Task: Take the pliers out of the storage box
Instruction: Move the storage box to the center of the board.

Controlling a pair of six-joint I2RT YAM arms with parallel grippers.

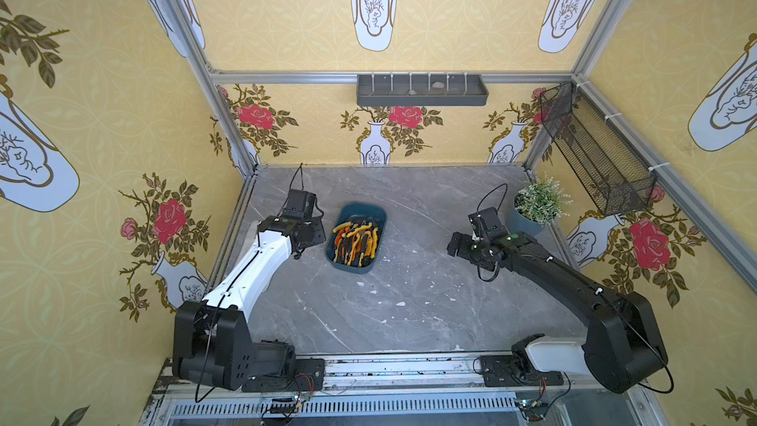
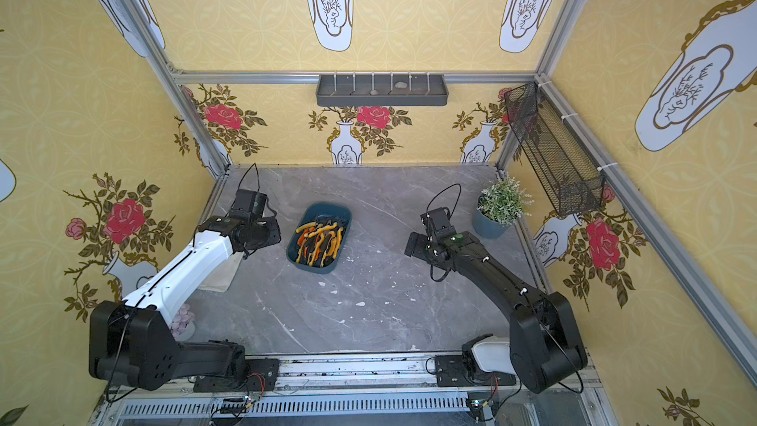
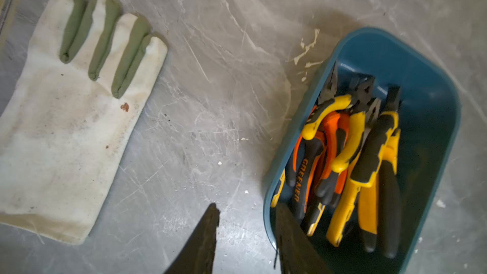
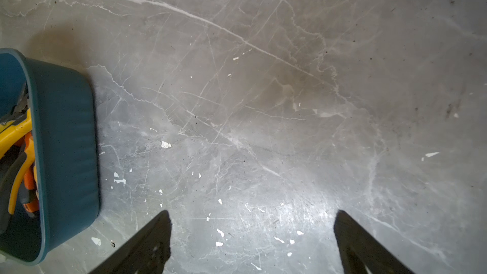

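The storage box (image 1: 370, 210) is a dark teal tub standing mid-table in both top views, also (image 2: 327, 211). Several pliers (image 1: 355, 240) with yellow-and-black or orange-and-black handles lie piled inside it, jaws toward the far end. In the left wrist view my left gripper (image 3: 247, 210) is open with nothing between its fingers. One finger hangs over the box's rim (image 3: 421, 56) by the pliers' (image 3: 350, 154) handle ends, the other over bare table. My right gripper (image 4: 253, 214) stands wide open and empty over the table, right of the box wall (image 4: 66, 141).
A dirty white work glove (image 3: 73, 117) lies flat on the table left of the box, under my left arm. A potted plant (image 1: 536, 206) stands at the back right. On the walls hang a grey tray (image 1: 422, 90) and a black mesh basket (image 1: 594, 153).
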